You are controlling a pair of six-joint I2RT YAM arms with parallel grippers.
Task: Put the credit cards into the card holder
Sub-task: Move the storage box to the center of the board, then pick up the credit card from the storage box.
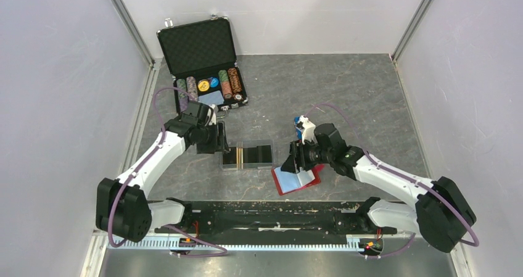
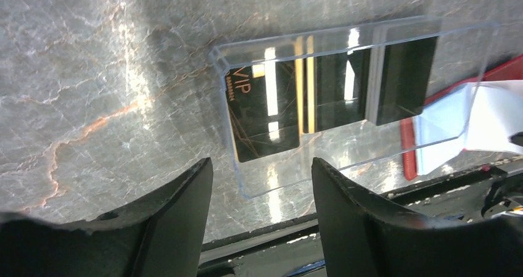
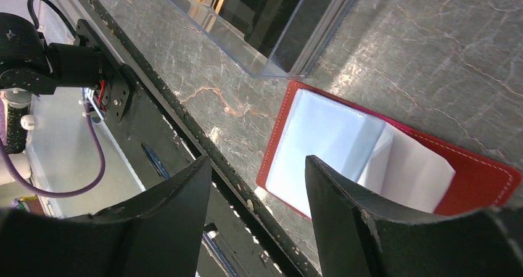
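**Top view.** The left gripper [image 1: 219, 140] hangs with its jaws apart, just beside the left end of the clear box. The right gripper [image 1: 288, 164], also spread and holding nothing, is just off the box's right end, above the open red wallet [image 1: 311, 177]. The box looks light, so either arm could shove or tip it by swinging sideways as it comes in, and the cards [image 1: 238, 155] would spill. The safer approach is probably straight down. The cards lie inside the box, showing as dark faces with gold edges. Well beyond the box, an open case [image 1: 196, 49] holds rows of chips [image 1: 208, 84] and a pale blue card [image 1: 211, 98].

**Left wrist.** The fingers stand wide with nothing between them, and the box's near left corner is just past the tips. A low approach could catch that clear wall. All three compartments seem filled. The leftmost card reads VIP, and I cannot tell how many cards the others hold.

**Right wrist.** The fingers are open over the wallet, which touches or nearly touches the box's corner. A raised sleeve flap could snag a finger and drag the wallet into the box. The sleeves look empty, so the cards in the box are still to be moved.
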